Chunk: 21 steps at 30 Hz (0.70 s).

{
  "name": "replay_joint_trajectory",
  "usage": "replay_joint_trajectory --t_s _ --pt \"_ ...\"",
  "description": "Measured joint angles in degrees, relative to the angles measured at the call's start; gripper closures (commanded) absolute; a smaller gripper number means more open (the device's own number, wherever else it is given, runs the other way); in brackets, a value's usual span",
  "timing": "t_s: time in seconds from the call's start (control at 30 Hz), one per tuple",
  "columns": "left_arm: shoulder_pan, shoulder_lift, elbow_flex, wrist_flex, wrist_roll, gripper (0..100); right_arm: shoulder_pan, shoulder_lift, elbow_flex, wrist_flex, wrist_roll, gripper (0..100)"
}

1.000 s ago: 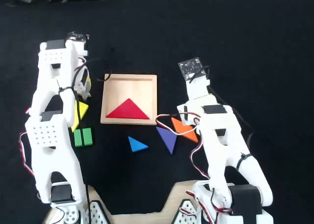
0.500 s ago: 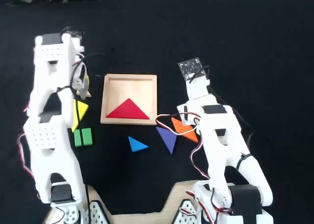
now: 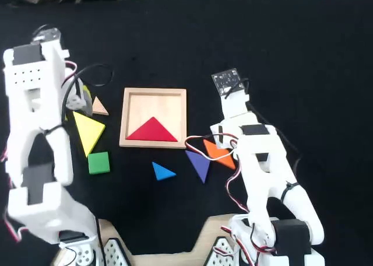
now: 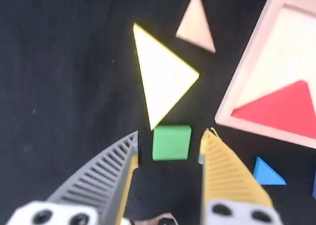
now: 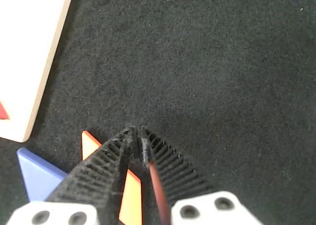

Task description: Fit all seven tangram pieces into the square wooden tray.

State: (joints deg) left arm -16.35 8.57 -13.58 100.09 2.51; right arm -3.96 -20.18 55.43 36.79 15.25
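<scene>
The square wooden tray (image 3: 133,102) holds one red triangle (image 3: 151,130) against its near side. Left of it lie a tan small triangle (image 3: 99,107), a yellow large triangle (image 3: 88,132) and a green square (image 3: 98,162). A blue small triangle (image 3: 162,171), a purple triangle (image 3: 199,164) and an orange piece (image 3: 218,152) lie in front of the tray. My left gripper (image 4: 171,132) hangs open, high by the far left tip of the yellow triangle, with the green square (image 4: 171,142) nearer me. My right gripper (image 5: 136,131) is shut and empty, low over the orange piece (image 5: 131,190).
Black cloth covers the table (image 3: 291,56). The right arm (image 3: 256,155) stands over the orange piece, just right of the tray. A wooden base plate (image 3: 169,257) sits at the near edge between the arms.
My left arm has risen and swung left, away from the tray, uncovering the yellow triangle, tan triangle and green square. The right arm has not moved.
</scene>
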Motion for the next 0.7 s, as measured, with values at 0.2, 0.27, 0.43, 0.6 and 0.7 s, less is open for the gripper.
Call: replay_joint_trajectory --t_s 0.2,0.27,0.43,0.6,0.7 --pt "0.26 -15.38 13.63 -4.22 0.97 79 0.0 0.0 0.0 0.0 0.0 98.7" --pt "0.79 -19.34 20.57 -9.14 0.79 79 0.0 0.0 0.0 0.0 0.0 98.7" --pt "0.97 -19.78 38.07 -23.65 1.32 78 0.0 0.0 0.35 0.0 0.0 98.7" --pt "0.97 -17.93 39.74 -25.67 0.97 66 0.0 0.09 0.35 0.0 0.0 98.7" --pt "0.88 -17.85 39.74 -24.7 0.09 69 0.0 0.09 0.35 0.0 0.0 98.7"
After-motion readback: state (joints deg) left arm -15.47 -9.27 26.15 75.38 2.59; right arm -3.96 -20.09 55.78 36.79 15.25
